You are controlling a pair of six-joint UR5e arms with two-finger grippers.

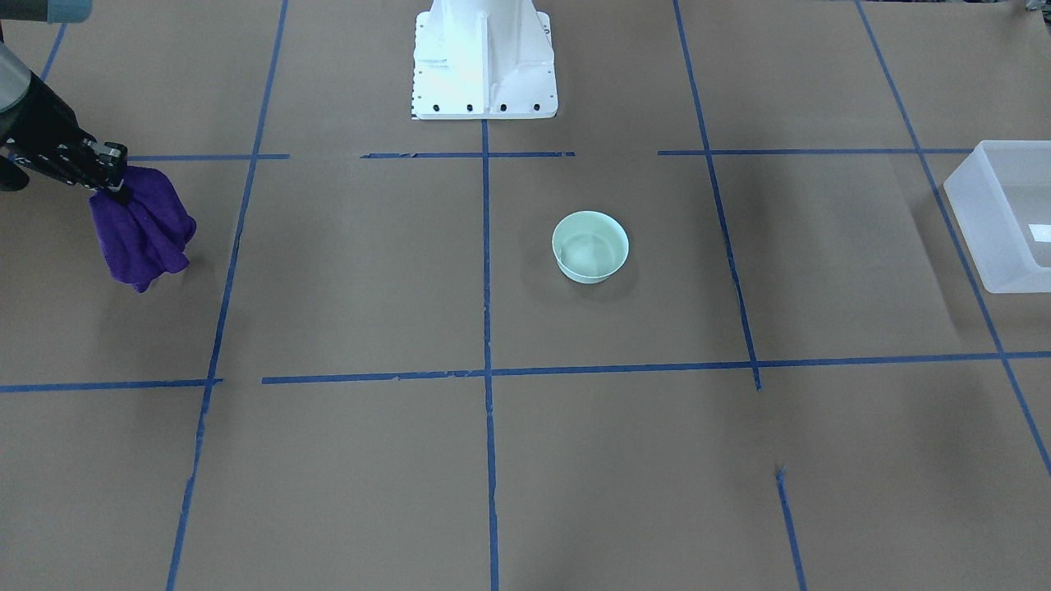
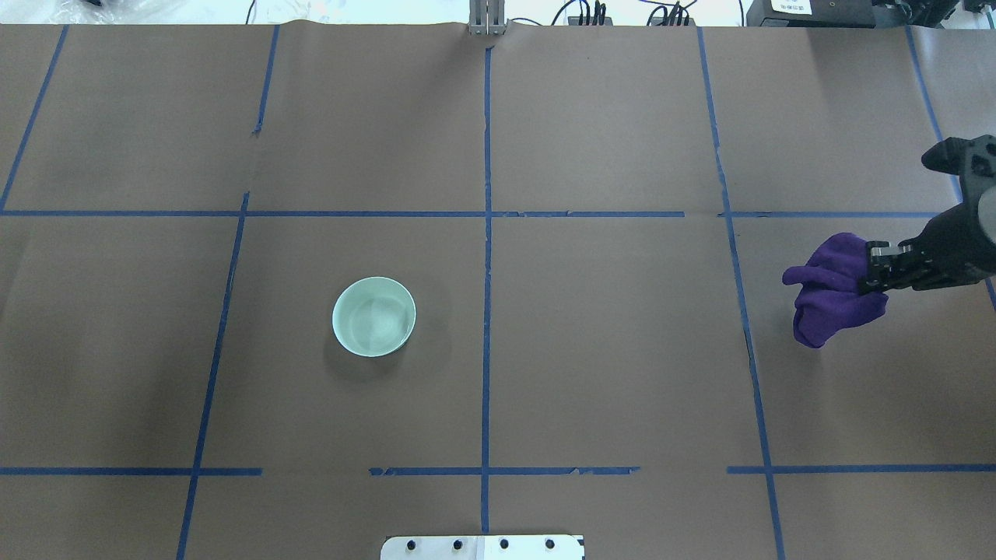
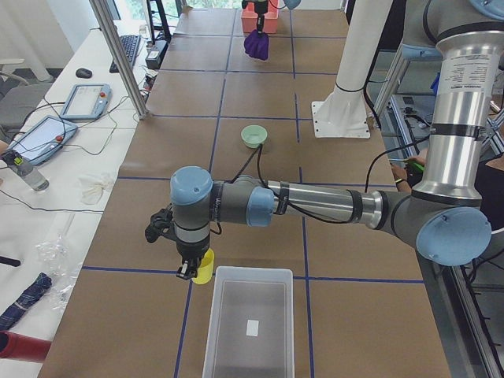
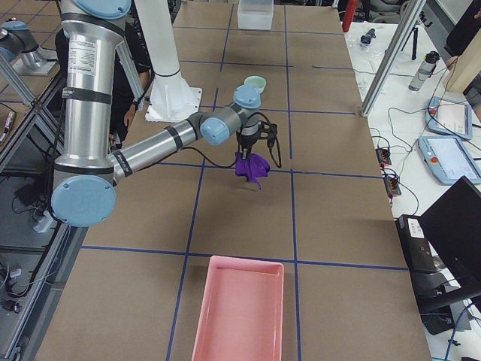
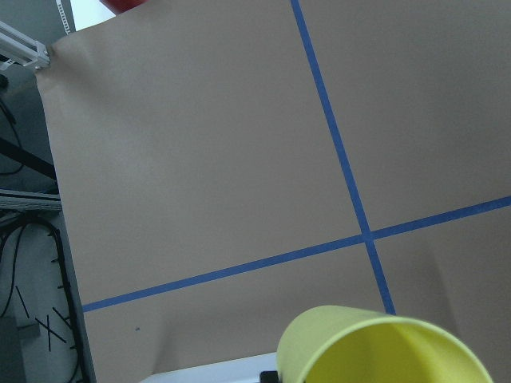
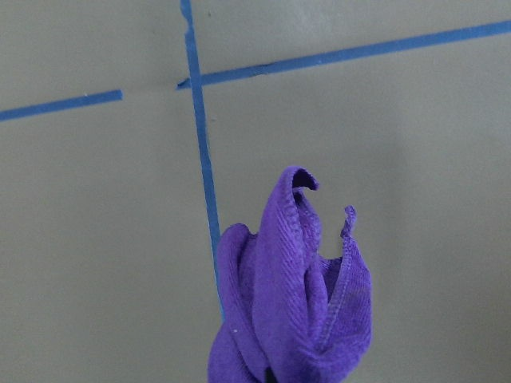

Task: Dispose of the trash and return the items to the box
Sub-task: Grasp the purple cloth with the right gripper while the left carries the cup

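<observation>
Purple cloth [image 2: 829,292] hangs bunched from the right end effector [image 2: 871,268], whose fingers are pinched together on its upper folds at 3 o'clock in the overhead view. The wrist camera shows only the fabric, not the fingers, and it is hard to make out whether the lowest fold touches the table [image 2: 607,373]. That arm reaches out low with its wrist turned down. The left end effector [image 3: 187,268] appears clearly only in the view from the robot's left, its fingers nearly closed. A yellow cup [image 3: 204,269] is held in it, and in the left wrist view the cup is cut off by the bottom edge. The left forearm lies level over the table, with its wrist bent straight down. The cup is at 11 o'clock of the frosted box [image 3: 248,323], just outside that corner; contact with the rim is unclear. The box is cropped at 3 o'clock in the front-facing view. A mint-green bowl [image 2: 374,316] stands upright at 8 o'clock from the overhead centre, well apart from both arms. Counted: one cup, one bowl, one box, one cloth, one pink tray [image 4: 239,308].
</observation>
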